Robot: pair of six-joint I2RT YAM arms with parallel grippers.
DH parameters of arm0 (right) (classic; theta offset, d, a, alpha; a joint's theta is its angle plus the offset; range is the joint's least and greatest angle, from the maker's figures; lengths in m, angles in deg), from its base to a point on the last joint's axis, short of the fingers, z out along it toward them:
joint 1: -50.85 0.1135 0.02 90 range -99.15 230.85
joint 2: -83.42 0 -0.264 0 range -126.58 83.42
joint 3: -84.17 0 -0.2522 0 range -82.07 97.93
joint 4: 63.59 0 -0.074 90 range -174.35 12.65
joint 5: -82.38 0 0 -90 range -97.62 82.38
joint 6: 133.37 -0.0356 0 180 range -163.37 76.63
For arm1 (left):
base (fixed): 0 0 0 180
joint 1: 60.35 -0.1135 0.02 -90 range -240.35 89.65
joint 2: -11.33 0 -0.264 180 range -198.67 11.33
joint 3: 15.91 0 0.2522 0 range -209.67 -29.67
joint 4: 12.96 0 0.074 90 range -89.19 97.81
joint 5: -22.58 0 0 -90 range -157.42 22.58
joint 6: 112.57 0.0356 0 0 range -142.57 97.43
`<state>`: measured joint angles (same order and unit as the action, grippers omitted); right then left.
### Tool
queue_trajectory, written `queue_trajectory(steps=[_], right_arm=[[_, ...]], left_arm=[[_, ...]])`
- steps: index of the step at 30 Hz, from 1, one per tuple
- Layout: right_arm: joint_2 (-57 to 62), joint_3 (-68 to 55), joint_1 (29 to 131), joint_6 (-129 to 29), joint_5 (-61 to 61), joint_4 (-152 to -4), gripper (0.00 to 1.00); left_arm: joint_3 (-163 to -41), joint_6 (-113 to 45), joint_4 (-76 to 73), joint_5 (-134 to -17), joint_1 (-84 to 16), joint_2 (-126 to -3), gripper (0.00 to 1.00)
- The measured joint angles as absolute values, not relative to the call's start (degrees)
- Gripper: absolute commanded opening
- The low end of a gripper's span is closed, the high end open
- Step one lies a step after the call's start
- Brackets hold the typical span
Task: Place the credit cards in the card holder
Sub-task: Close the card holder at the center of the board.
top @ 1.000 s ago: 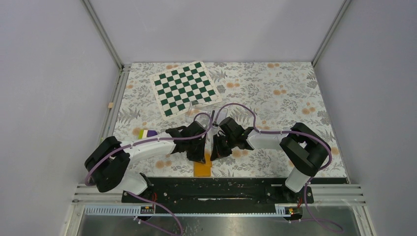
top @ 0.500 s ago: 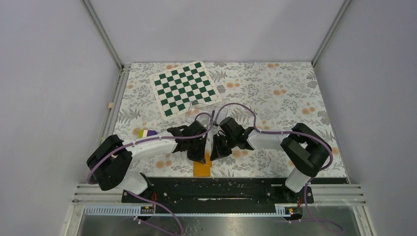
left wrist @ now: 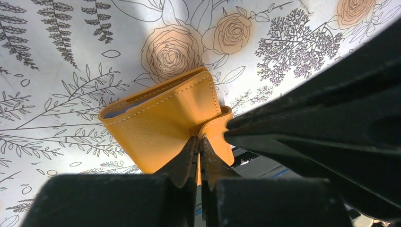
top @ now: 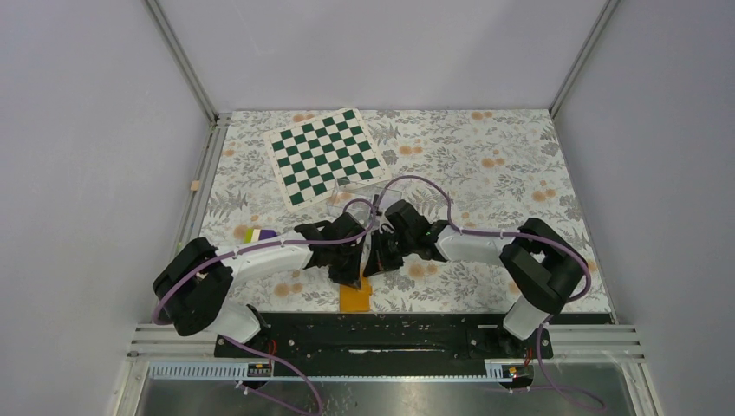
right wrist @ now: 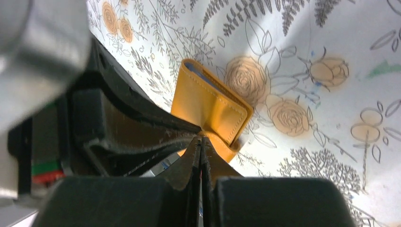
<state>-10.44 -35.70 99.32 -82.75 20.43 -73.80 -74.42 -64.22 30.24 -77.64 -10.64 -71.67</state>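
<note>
Floral table (top: 485,165): left end effector (left wrist: 198,144) clamps card holder, right end effector (right wrist: 201,143) shut and empty above it.

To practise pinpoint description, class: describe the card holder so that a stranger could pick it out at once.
Find the green chessboard at the back of the flowered table. Come toward the near edge, past the clear box, to the card holder at that edge. It is small, flat and solid orange, unlike the see-through box and the checked board.

**A:** From above, the card holder (top: 356,299) is mostly in view, only its far end is covered up.
**B:** Yep, and that purple-yellow thing (top: 259,235) off to the left is too tiny to tell.
</note>
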Motion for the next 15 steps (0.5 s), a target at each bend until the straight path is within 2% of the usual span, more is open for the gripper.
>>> queue_trajectory(steps=[9, 15], right_arm=[[-18.8, -30.1, 99.9, -82.9, 20.3, -73.9, 0.00], [-19.6, -29.6, 101.0, -82.5, 18.9, -75.9, 0.00]], left_arm=[[-74.4, -64.8, 30.3, -77.6, -10.6, -71.7, 0.00], [-74.2, -65.2, 30.6, -77.2, -10.5, -71.4, 0.00]])
